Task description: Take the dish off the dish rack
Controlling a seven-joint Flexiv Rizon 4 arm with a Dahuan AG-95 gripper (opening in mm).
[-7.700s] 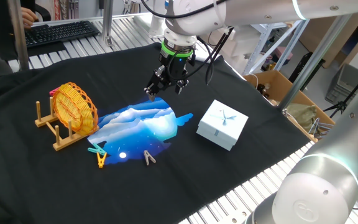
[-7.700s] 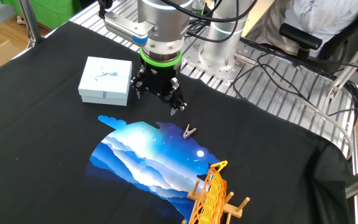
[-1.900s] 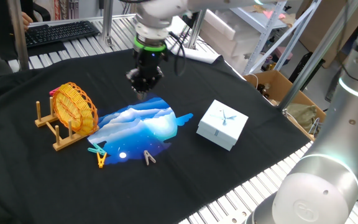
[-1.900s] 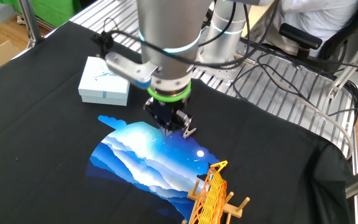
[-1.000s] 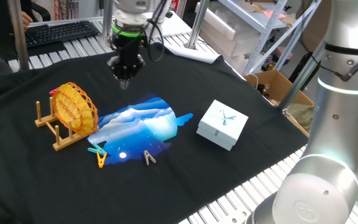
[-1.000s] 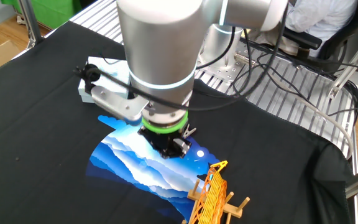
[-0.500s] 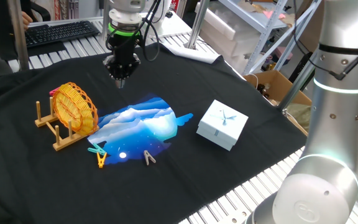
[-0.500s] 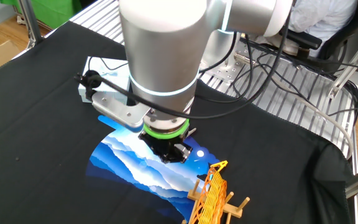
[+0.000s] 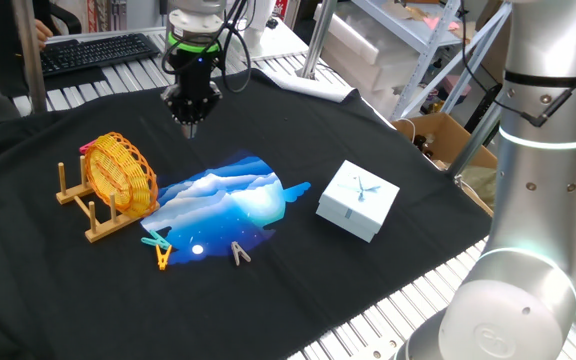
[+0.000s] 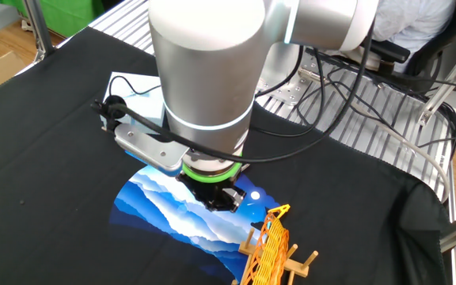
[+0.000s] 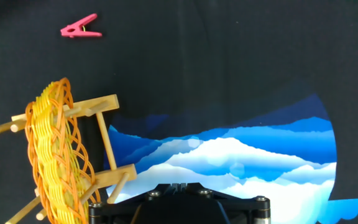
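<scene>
Gripper (image 9: 188,126) up in the air above the mat (image 9: 226,205), well clear of the rack (image 9: 93,210); clenched, nothing in it. Dish (image 9: 120,174) standing on edge between the rack's pegs, just beside the mat. Pink peg (image 11: 80,28) lying past the rack.

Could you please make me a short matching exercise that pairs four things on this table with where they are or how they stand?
Things:
1. dish
2. box
3. mat
4. gripper

Places or states:
A. lying flat between the rack and the box
B. in the air above the cloth, holding nothing
C. standing on edge between the pegs of the rack
D. on the cloth at the far end from the rack

Pairs: 1-C, 2-D, 3-A, 4-B
</scene>
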